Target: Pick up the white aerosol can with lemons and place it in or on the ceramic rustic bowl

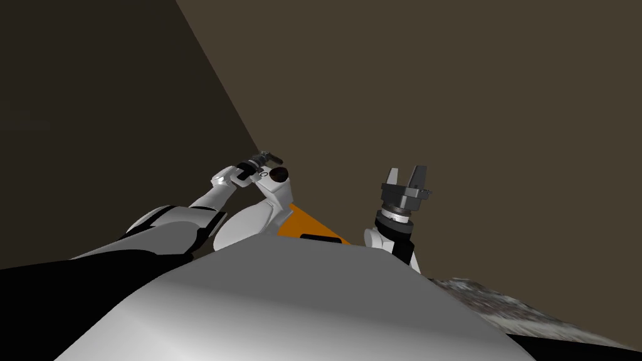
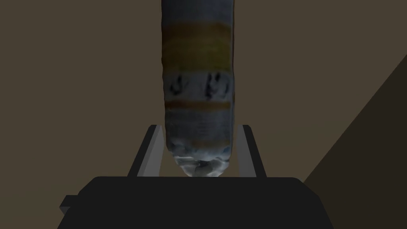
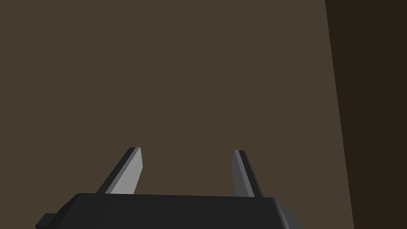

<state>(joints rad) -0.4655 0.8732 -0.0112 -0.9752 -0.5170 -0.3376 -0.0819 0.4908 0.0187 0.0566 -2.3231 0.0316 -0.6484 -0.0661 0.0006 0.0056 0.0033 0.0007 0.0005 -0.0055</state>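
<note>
Aerosol can (image 2: pixel 197 79), yellow-banded, gripped between left hand (image 2: pixel 199 127) fingers, its end close to the palm block. Right hand (image 3: pixel 187 150) wide, empty. Best: firm grip, steady carry, release low over bowl.

A pale spray can (image 2: pixel 198 91) with a broad yellow band, a thin orange stripe and dark smudged markings, held aloft, its rounded end clasped between the fingers (image 2: pixel 150 153) of the left gripper (image 2: pixel 198 126).

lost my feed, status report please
Left pincer shut on aerosol can. Right pincer open, empty. Brown wall ahead of both.
</note>
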